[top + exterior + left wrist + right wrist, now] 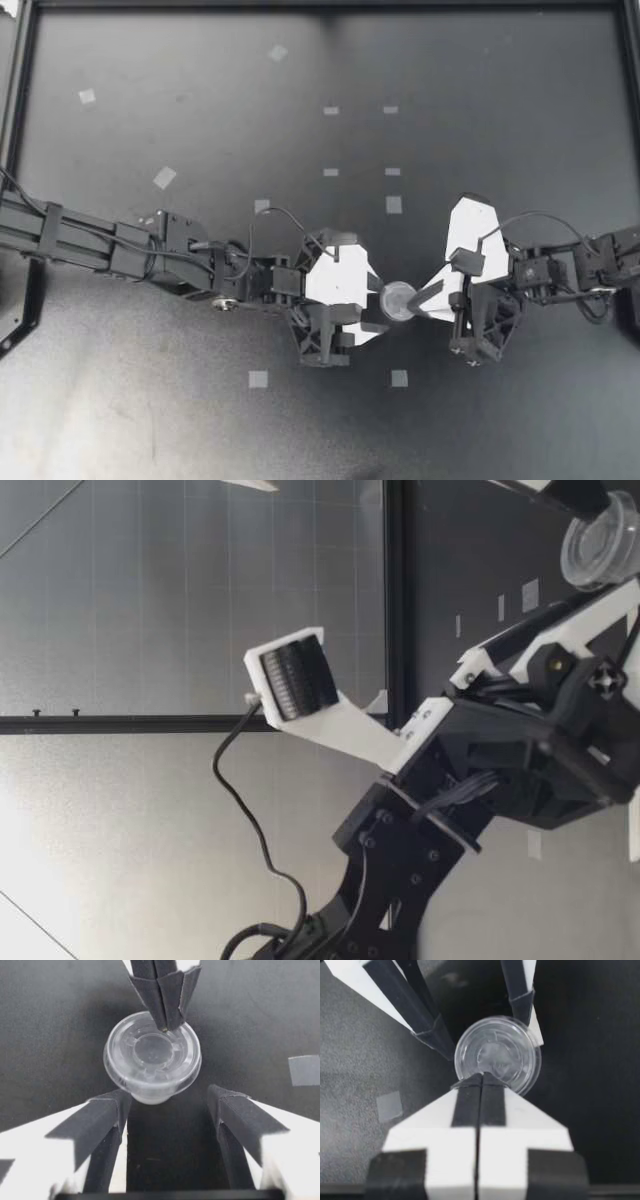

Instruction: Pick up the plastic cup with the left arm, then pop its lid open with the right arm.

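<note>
Item: clear plastic cup (398,300), small and round, mouth upward, wider at the rim than at the base.
Place of the cup: on the dark desk (200,420), near its middle and between the two grippers. In the low view the cup (600,550) is seen just beside the white finger of the left arm.
Left gripper (374,303): brought in from the left and held open. In the left wrist view the left gripper (170,1102) is spread wide, and the cup (152,1060) sits just ahead of its fingertips, in line with the gap. One finger (107,1120) lies just beside the cup's base. Nothing is gripped.
Right gripper (424,297): brought in from the right and closed, the two fingers pressed together with nothing seen between them. In the right wrist view the right gripper (481,1079) is set with its joined tip at the near rim of the cup (497,1055). From the left wrist view the same tip (167,1022) is seen over the far rim.
Opposed fingers: the left arm's two fingers (427,1025) are seen beyond the cup in the right wrist view, one to each side of it.
Surroundings: pale tape squares (258,378) are scattered over the desk, and one is seen beside each gripper in the wrist views (305,1070) (389,1106). A black frame (20,150) is set round the desk's edge.
</note>
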`<state>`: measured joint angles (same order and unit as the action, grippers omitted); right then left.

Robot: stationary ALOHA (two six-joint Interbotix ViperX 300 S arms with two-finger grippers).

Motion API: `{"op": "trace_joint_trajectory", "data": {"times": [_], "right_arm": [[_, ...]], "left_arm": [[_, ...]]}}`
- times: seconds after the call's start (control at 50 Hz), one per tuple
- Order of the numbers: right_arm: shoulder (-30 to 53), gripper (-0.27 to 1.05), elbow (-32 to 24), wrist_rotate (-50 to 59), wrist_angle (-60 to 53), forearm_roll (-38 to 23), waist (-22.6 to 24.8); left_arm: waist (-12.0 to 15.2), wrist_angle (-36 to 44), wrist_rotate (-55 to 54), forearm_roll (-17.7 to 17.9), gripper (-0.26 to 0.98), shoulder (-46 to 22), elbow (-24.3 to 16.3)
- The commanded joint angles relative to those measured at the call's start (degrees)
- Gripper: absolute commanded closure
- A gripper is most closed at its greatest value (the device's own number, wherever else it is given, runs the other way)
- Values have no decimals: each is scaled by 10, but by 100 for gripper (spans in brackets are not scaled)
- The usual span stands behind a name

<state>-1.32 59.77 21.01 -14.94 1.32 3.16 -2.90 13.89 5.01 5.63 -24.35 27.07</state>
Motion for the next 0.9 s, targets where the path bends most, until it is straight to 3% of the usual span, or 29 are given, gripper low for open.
{"op": "trace_joint_trajectory", "data": {"times": [0.0, 0.66, 0.88], "right_arm": [[-4, 81, -5, 0, 4, 0, 4], [4, 81, -6, 1, 1, 0, 4], [-1, 81, -6, 2, 1, 0, 3]], "left_arm": [[0, 9, 1, 1, 7, 10, -11], [4, 9, 6, -1, 9, -1, -26], [4, -4, 13, -1, 18, -11, -34]]}}
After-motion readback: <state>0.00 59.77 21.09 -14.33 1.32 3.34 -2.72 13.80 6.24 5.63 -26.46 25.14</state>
